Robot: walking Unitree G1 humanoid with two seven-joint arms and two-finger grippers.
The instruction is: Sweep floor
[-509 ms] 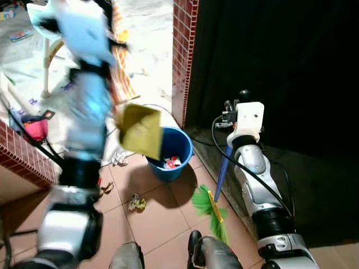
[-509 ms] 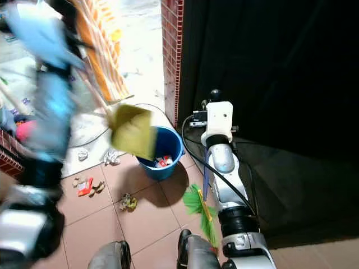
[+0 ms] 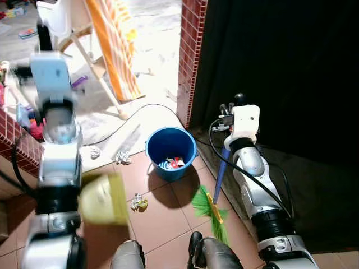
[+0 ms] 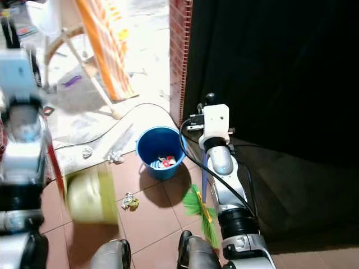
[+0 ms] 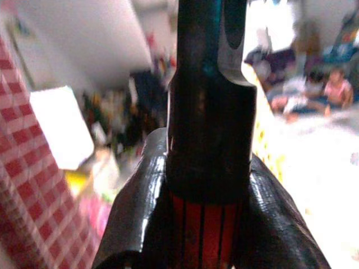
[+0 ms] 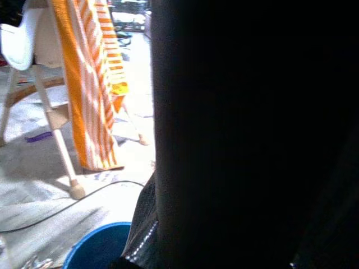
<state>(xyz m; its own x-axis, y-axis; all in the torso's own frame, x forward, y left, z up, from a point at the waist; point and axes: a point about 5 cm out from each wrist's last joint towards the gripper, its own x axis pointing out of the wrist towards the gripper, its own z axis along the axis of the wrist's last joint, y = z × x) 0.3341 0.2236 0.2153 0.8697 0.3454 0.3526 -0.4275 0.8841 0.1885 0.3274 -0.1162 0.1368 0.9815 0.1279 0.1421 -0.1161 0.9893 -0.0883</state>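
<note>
A yellow dustpan, blurred, hangs low over the brown tiles by my left arm. My left gripper is shut on the dustpan's black and red handle. My right gripper is raised beside the dark doorway, shut on the blue handle of a broom. The broom's green bristles rest on the tiles near my feet. A blue bucket with some litter in it stands between the arms. Crumpled litter lies on the tiles in front of the bucket, with more scraps to its left.
A red brick pillar rises behind the bucket, and a dark room opens to its right. An orange striped cloth hangs on a white frame at the back left. A black cable crosses the floor. A low brick wall borders the left.
My left arm has swung the dustpan from above the bucket down and to the left, low over the tiles. The right arm and broom hold still.
</note>
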